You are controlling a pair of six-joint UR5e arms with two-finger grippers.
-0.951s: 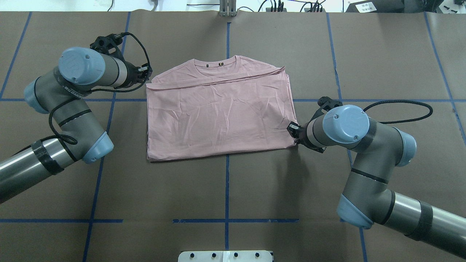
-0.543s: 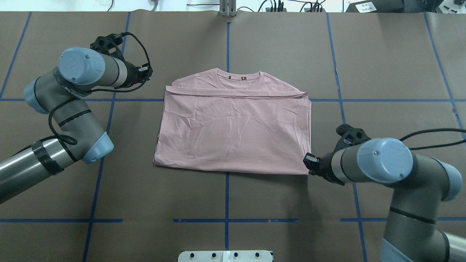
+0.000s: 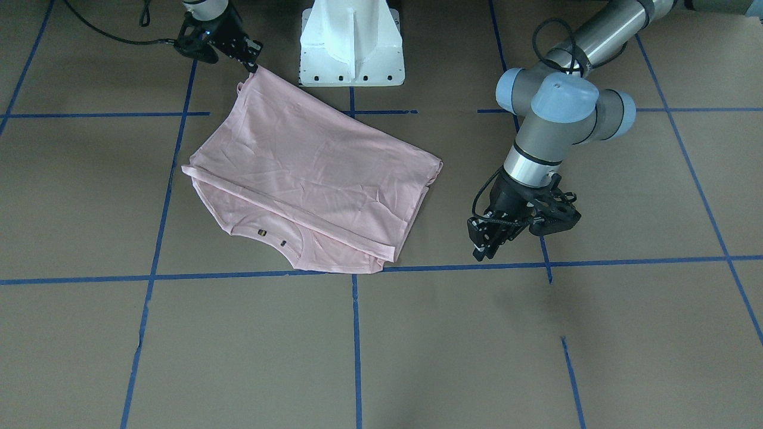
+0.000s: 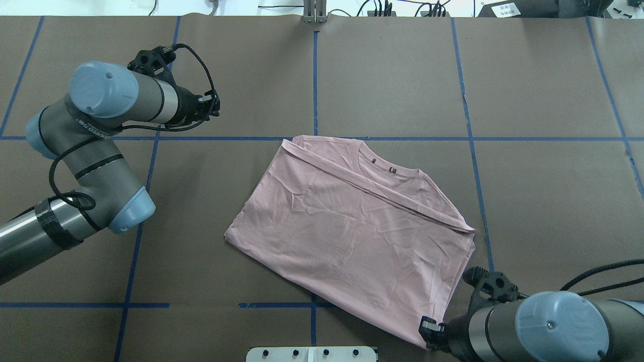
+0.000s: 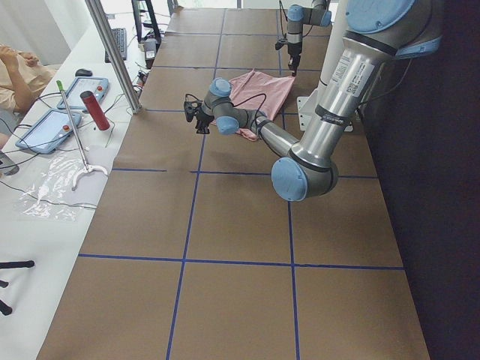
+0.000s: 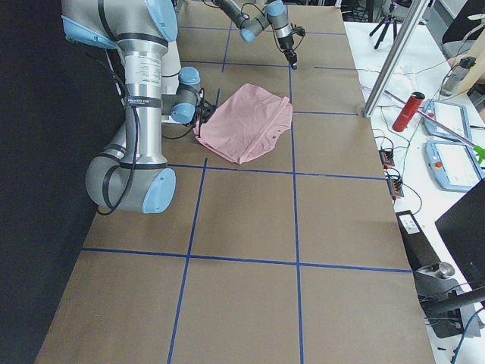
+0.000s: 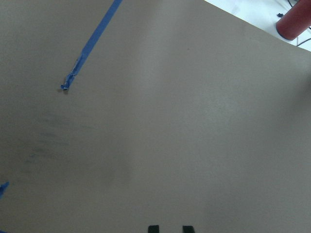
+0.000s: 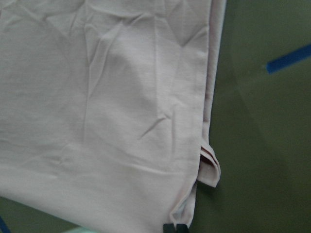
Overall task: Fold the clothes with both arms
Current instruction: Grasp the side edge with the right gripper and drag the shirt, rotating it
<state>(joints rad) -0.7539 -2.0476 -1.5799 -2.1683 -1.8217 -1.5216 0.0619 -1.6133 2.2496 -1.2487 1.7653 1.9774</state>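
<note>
The pale pink T-shirt [image 4: 352, 226] lies folded on the table, front up, collar [image 4: 385, 168] at its far edge, turned at an angle. It also shows in the front view [image 3: 310, 173]. My right gripper [image 4: 428, 332] is shut on the shirt's near right corner, close to my base; the front view [image 3: 255, 62] and the right wrist view [image 8: 175, 227] show the same grip. My left gripper [image 4: 215, 105] hovers over bare table, well left of the shirt, holding nothing. In the left wrist view [image 7: 170, 229] its fingertips stand slightly apart.
The white pedestal base [image 3: 351, 42] stands at the table's near edge, right beside the held corner. Blue tape lines [image 4: 314, 75] grid the brown table. A red cylinder [image 5: 95, 109] and tablets lie on the side table beyond the far edge.
My right gripper has dragged the shirt's corner toward my base and to the right. The shirt slid away from the left gripper and turned clockwise. The left arm barely moved.
</note>
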